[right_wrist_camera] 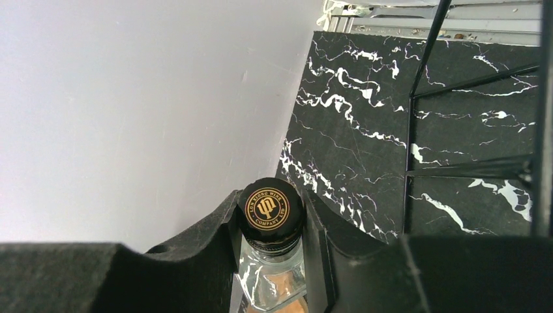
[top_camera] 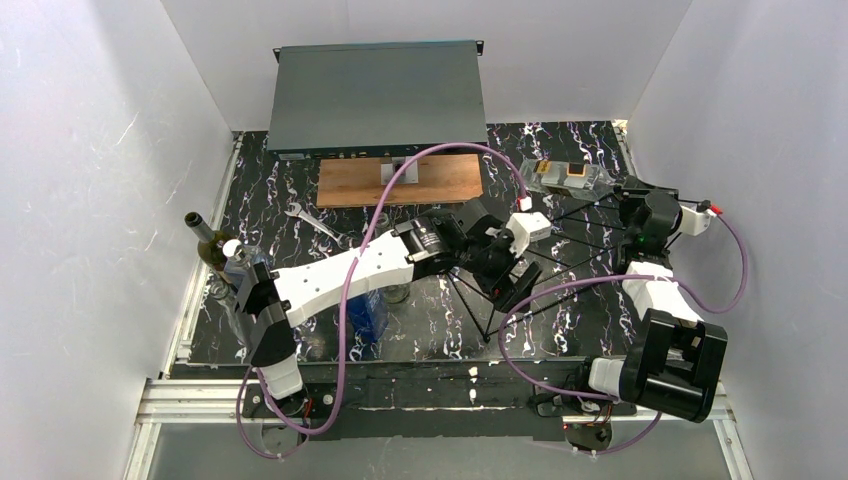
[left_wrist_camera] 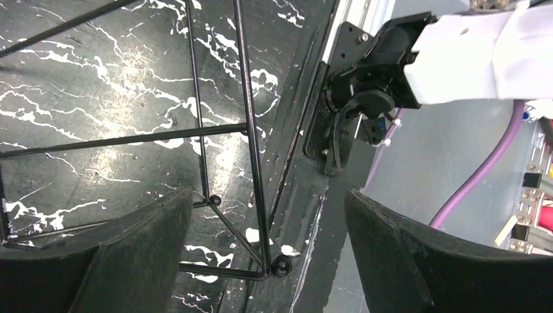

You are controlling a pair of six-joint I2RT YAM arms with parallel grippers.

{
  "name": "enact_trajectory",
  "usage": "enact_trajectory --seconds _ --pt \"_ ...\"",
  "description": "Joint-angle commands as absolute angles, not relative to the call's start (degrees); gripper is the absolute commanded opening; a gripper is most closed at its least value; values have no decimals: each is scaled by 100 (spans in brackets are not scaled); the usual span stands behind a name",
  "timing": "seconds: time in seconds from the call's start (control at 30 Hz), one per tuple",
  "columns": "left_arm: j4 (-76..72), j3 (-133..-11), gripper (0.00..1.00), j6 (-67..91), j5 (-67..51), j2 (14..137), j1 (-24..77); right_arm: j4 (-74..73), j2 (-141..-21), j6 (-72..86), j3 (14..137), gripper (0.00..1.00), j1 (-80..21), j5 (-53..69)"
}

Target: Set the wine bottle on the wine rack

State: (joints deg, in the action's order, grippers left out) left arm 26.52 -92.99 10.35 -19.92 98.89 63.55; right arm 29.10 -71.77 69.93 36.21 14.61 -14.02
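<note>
At the far right corner of the table [top_camera: 270, 200], the wine bottle [right_wrist_camera: 270, 207] is being gripped at its capped neck by the right gripper [right_wrist_camera: 272, 225], whose jaws are being pressed onto the neck from both sides. The clear bottle is being held just beside the far end of the wine rack [left_wrist_camera: 251, 130]; whether it is resting on the wire cannot be told. Over the rack's near corner, the left gripper [left_wrist_camera: 267, 222] is being held with its jaws wide apart, clamped on nothing.

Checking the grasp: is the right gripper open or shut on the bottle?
Shut: fingers of the right gripper clamp the bottle cap from both sides.
</note>
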Motion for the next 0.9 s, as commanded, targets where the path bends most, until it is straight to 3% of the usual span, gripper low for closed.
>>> enact_trajectory --seconds 0.0,0.27,0.4,0.47,0.87 --pt "2574 -9130 79 1149 -1762 9812 6400 3852 -6765 8033 3780 1 1527 -1550" --pt "2776 -8972 43 1273 -795 9978 6400 3839 -6575 8253 3861 1 1538 -1650" --pt "2839 -8836 12 1290 112 9801 6399 3926 -6484 8123 3884 1 1562 -1660" --pt "2826 -8729 2 1283 468 9635 6407 3941 -6484 8029 3914 1 1564 -1640" --pt "2610 -8181 0 1528 923 9094 6416 3924 -6445 7067 4017 1 1673 -2122"
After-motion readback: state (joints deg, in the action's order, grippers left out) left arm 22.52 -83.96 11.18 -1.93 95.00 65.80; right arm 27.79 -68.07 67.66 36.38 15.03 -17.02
